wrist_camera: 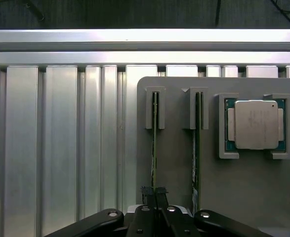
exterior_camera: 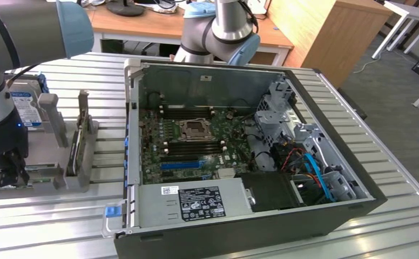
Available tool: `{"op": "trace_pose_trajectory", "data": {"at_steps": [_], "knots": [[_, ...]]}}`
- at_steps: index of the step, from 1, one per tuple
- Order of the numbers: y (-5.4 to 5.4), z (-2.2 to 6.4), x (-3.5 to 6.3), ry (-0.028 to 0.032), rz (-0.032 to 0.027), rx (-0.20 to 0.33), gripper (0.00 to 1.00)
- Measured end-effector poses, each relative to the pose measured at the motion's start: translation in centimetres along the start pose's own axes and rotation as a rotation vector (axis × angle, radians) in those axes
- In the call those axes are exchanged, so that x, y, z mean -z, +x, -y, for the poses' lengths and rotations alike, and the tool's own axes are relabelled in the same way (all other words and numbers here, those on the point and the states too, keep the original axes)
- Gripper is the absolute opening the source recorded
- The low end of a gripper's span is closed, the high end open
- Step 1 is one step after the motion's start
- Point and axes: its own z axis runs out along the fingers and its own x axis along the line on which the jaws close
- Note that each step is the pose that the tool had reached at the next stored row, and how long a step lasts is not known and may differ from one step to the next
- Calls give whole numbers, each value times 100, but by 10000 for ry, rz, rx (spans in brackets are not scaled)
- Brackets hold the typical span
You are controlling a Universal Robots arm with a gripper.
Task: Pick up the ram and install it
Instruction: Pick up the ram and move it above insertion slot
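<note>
Two thin green ram sticks stand on edge in grey slotted holders on a grey fixture plate (wrist_camera: 179, 163). My gripper (wrist_camera: 154, 191) is shut on the ram (wrist_camera: 154, 148) farther from the silver processor chip (wrist_camera: 256, 123), its black fingertips (wrist_camera: 146, 192) pinching the stick's middle. The second stick (wrist_camera: 197, 148) stands untouched in the neighbouring holder. In the exterior view, my gripper (exterior_camera: 9, 170) hangs low over the fixture at that view's left, away from the open computer case (exterior_camera: 134, 135).
The case lies open on the ribbed aluminium table (exterior_camera: 382, 162), showing its motherboard (exterior_camera: 155, 135), empty processor socket (exterior_camera: 193, 129), blue slot (exterior_camera: 181, 163), power supply (exterior_camera: 195, 200) and cables. A hard drive (exterior_camera: 22, 105) stands at the back of the fixture. Wooden desks stand beyond.
</note>
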Motion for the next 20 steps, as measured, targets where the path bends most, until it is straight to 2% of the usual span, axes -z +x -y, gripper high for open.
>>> {"op": "trace_pose_trajectory", "data": {"at_steps": [20], "knots": [[6,-13,315,-1,0,0,12]]}}
